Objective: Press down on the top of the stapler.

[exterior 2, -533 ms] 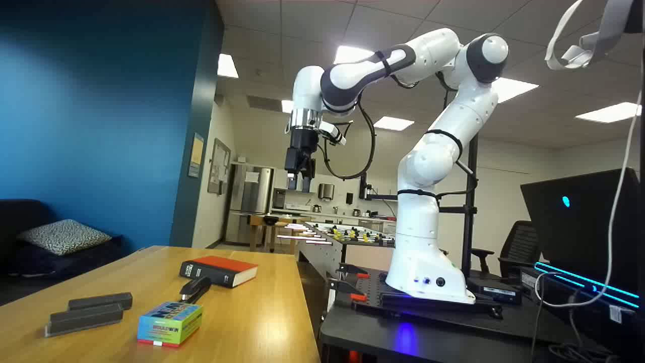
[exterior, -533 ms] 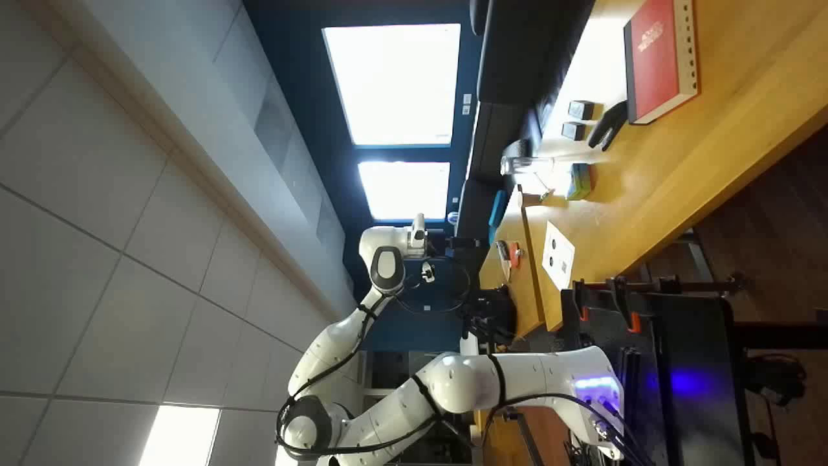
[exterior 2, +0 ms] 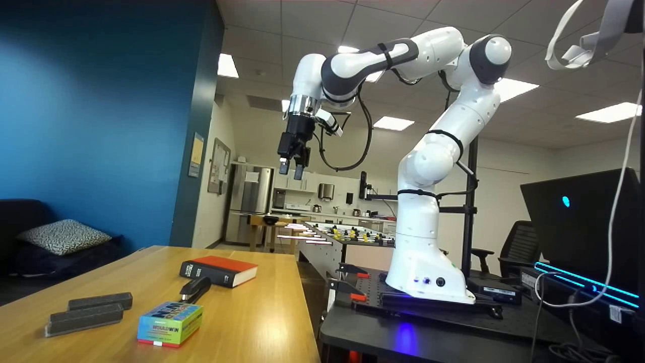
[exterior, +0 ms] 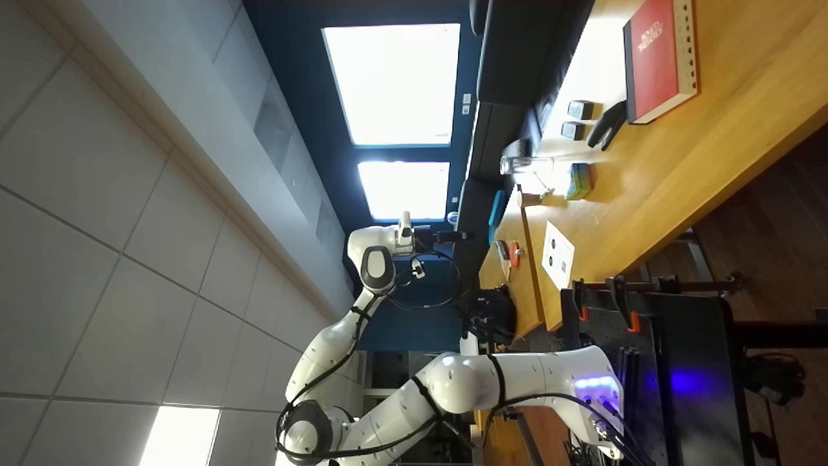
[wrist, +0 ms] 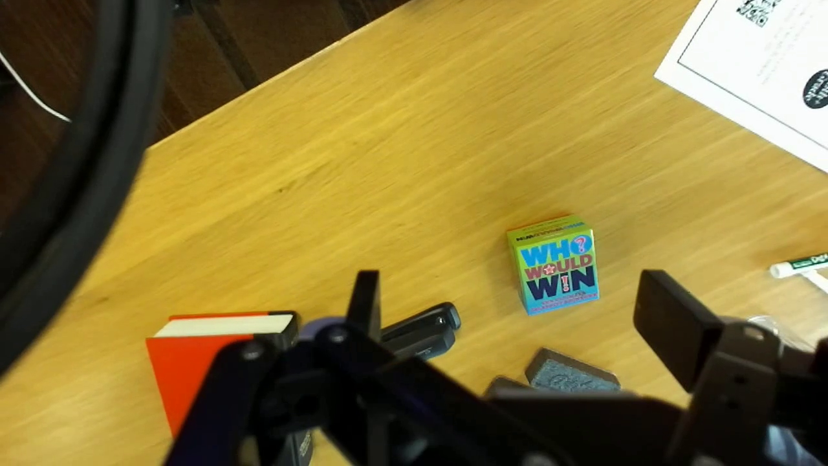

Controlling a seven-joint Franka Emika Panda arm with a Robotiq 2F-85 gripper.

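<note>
The black stapler lies on the wooden table, touching or close to a red book; it shows in both exterior views (exterior: pixel 608 125) (exterior 2: pixel 194 289). In the wrist view the stapler (wrist: pixel 427 329) is partly hidden behind a finger, its one end showing. My gripper (exterior 2: pixel 291 169) is high above the table, well away from the stapler, and tilted a little. In the wrist view the gripper (wrist: pixel 517 314) has its fingers wide apart with nothing held between them.
A red book (exterior 2: pixel 221 269) lies beside the stapler. A colourful small box (wrist: pixel 557 268) and two dark erasers (exterior 2: pixel 85 318) are near it. A clear bottle (exterior: pixel 517 166), a marker (wrist: pixel 802 264) and a white sheet (exterior: pixel 557 255) are also on the table (exterior 2: pixel 252 322).
The gripper has risen and shifted slightly left in an exterior view, and has tilted slightly but is still near vertical. It stays open. The stapler and other objects have not moved.
</note>
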